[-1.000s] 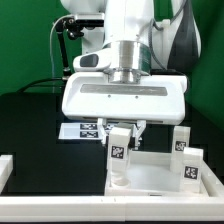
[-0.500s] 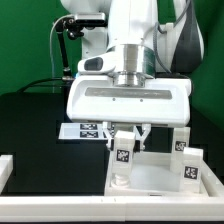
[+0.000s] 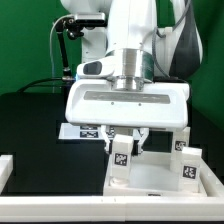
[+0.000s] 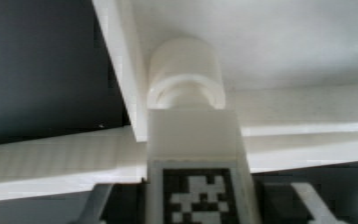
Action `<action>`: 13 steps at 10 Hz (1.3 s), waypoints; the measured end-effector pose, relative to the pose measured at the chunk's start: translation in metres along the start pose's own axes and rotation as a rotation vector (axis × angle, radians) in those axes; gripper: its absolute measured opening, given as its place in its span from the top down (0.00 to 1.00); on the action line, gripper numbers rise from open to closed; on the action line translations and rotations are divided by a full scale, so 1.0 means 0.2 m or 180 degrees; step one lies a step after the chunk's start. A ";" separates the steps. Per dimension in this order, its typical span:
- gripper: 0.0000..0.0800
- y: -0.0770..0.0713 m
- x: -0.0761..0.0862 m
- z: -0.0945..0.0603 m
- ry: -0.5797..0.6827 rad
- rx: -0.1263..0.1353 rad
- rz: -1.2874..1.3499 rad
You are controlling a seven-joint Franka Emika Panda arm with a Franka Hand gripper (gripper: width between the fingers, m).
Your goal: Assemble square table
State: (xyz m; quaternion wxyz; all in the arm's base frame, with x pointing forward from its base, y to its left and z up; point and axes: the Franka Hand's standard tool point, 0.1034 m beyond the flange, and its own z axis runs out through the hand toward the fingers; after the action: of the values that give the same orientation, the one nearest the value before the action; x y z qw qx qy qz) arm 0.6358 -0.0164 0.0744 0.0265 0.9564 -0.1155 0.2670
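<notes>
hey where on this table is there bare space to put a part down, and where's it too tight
The black table is bare on the exterior view's left, between the green backdrop and the white rail at the front corner. It is crowded on the right: the hand holds a leg over the tabletop slab, two more legs stand there, and the marker board lies behind.

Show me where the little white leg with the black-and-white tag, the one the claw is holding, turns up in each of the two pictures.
Exterior view: the held leg stands upright below the gripper, over the tabletop's corner on the exterior view's left.
Wrist view: the same leg fills the middle, its tag nearest the camera, its rounded end towards the tabletop.
Shared landmark: the tabletop's raised rim.
</notes>
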 end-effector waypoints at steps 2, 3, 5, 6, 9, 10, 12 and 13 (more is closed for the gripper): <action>0.53 0.00 0.00 0.00 -0.0003 0.0000 0.0000; 0.53 0.00 0.00 0.00 -0.0003 0.0000 0.0000; 0.22 0.00 0.00 0.00 -0.0003 -0.0001 0.0000; 0.22 0.00 0.00 0.00 -0.0003 0.0000 0.0000; 0.19 0.00 0.00 0.00 -0.0004 -0.0001 0.0000; 0.19 0.00 0.00 0.00 -0.0004 -0.0001 0.0000; 0.19 0.01 0.00 0.00 -0.0039 0.0002 -0.0003; 0.19 0.03 0.00 -0.01 -0.0255 0.0054 0.0034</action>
State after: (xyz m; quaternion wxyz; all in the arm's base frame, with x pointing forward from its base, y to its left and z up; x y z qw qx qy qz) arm 0.6334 -0.0226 0.0774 0.0123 0.9659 -0.1192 0.2296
